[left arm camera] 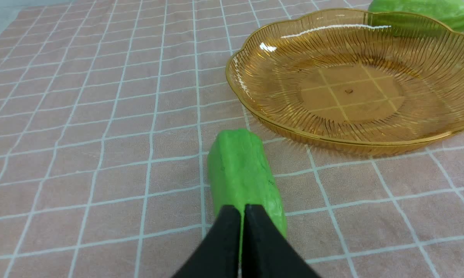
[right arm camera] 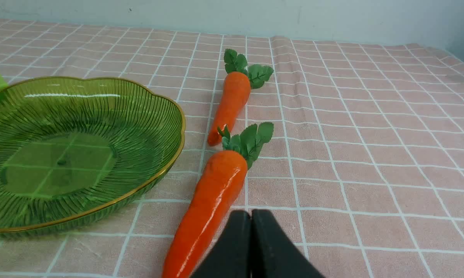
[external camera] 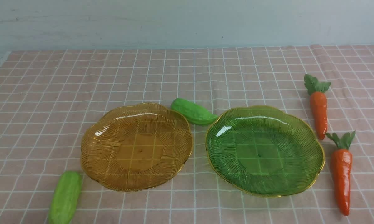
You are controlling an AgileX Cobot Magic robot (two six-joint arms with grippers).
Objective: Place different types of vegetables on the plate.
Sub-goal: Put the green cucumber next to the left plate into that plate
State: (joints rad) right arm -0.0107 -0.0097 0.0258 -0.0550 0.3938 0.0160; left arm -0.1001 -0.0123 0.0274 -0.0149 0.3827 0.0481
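Observation:
An amber plate (external camera: 96, 155) and a green plate (external camera: 314, 140) lie side by side on the pink checked cloth, both with nothing on them. One green gourd (external camera: 65, 196) lies at the amber plate's front left. A second gourd (external camera: 193, 112) lies behind the gap between the plates. Two carrots lie right of the green plate, one farther (external camera: 318, 107) and one nearer (external camera: 341, 174). My left gripper (left arm camera: 243, 210) is shut and empty above the near gourd's (left arm camera: 239, 170) end. My right gripper (right arm camera: 251, 216) is shut and empty beside the near carrot (right arm camera: 212, 200). Neither gripper shows in the front view.
The cloth's (external camera: 187, 71) back edge meets a pale wall. The cloth's left edge shows at the back left corner. In the right wrist view the far carrot (right arm camera: 232, 100) lies beyond the near one, and the green plate's rim (right arm camera: 180, 123) is close to both.

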